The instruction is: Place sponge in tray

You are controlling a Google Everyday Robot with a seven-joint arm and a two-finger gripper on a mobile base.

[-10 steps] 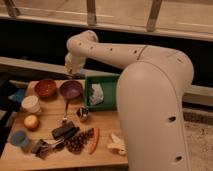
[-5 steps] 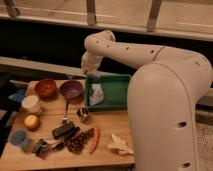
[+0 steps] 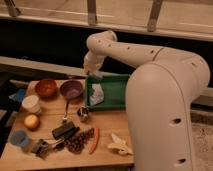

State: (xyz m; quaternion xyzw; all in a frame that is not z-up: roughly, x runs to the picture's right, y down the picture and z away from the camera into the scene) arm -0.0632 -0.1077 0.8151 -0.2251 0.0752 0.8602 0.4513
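Sponge handling, as I judge it: light, soft, compressible, unlikely to slip or break; best pinched across its short sides at mid-body. My gripper (image 3: 93,71) hangs over the far-left corner of the green tray (image 3: 118,99), fingers closed. The sponge sits between them; a little blue-grey shows there. A pale, crumpled cloth-like item (image 3: 96,94) lies inside the tray at its left side. Purple bowl (image 3: 71,89) stands just left of the tray, brown bowl (image 3: 46,88) further left.
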